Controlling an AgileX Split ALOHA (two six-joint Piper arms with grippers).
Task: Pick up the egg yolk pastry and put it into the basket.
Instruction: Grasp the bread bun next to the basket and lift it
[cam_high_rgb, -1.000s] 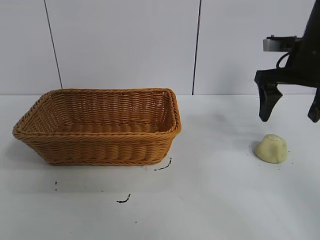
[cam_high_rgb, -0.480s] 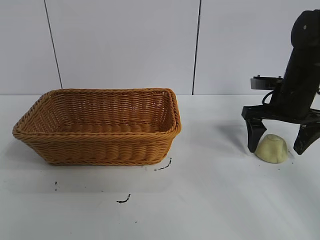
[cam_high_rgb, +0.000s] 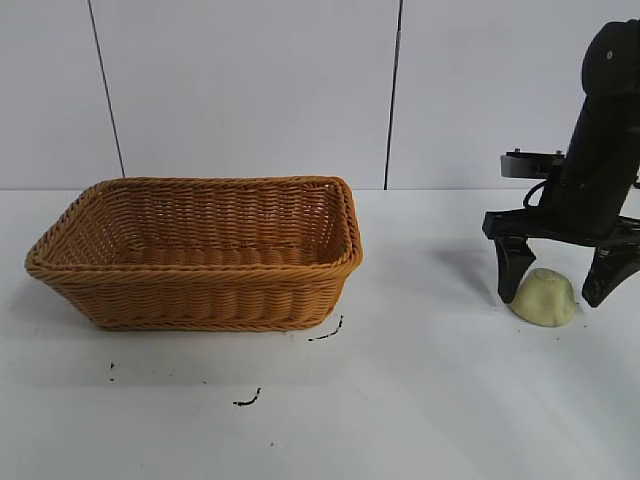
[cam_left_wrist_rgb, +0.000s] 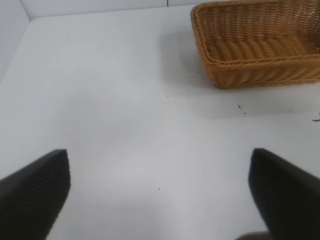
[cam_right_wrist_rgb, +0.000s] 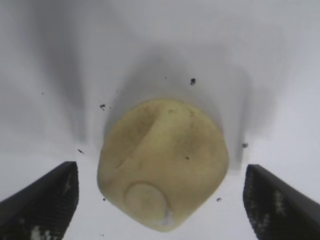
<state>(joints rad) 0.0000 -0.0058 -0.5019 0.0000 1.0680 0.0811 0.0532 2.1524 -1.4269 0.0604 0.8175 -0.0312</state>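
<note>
On the left of the white table (cam_high_rgb: 420, 400), the basket (cam_high_rgb: 200, 255) is sitting empty, its near rim facing the camera and a few dark specks (cam_high_rgb: 247, 400) lying on the tabletop just in front of it. Far to the right, well apart from the basket, the egg yolk pastry (cam_high_rgb: 543, 297) is resting on the table, and the right gripper (cam_high_rgb: 556, 290) is pointing down over it with its fingers spread wide, one on each side of the lump and neither one touching it. The left gripper (cam_left_wrist_rgb: 160, 190) is hanging over bare table to the left of the basket, its fingers likewise apart and holding nothing.

The main risk, as I judge it, is lying in the pastry itself: it is looking soft and dome-shaped, so a hard squeeze could be denting or crumbling it, while a light one could be letting it slide out on the long carry leftward to the basket. In the right wrist view the pastry (cam_right_wrist_rgb: 162, 162) is sitting between the fingertips (cam_right_wrist_rgb: 45, 197), roughly centred. A low carry could also be catching the basket's flared right rim.

Counting: one basket, one pastry, two grippers.
</note>
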